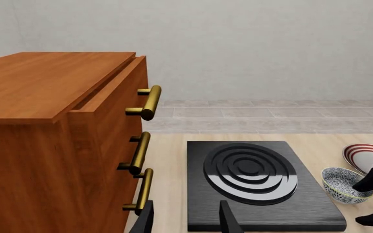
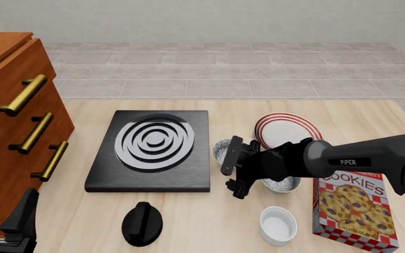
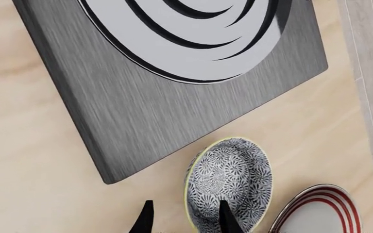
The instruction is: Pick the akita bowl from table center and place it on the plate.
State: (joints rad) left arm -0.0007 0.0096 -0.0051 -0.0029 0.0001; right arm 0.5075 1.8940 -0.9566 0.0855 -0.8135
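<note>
Two speckled bowls sat on the table: the akita bowl [image 2: 221,149] between the stove [image 2: 151,150] and the one striped plate [image 2: 287,129], another [image 2: 281,184] nearer. The right gripper [image 2: 232,163] hovered open, empty, beside it; the left gripper [image 1: 185,217] was open, empty.

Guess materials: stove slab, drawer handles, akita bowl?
Stove: looks like brushed dark metal, fine streaks across the slab; grey rings semi-gloss.
Drawer handles: brass-like metal, golden with soft highlights.
Akita bowl: probably glazed ceramic, speckled inside, pale rim.
It is a simulator render, so all three are guesses from looks.
</note>
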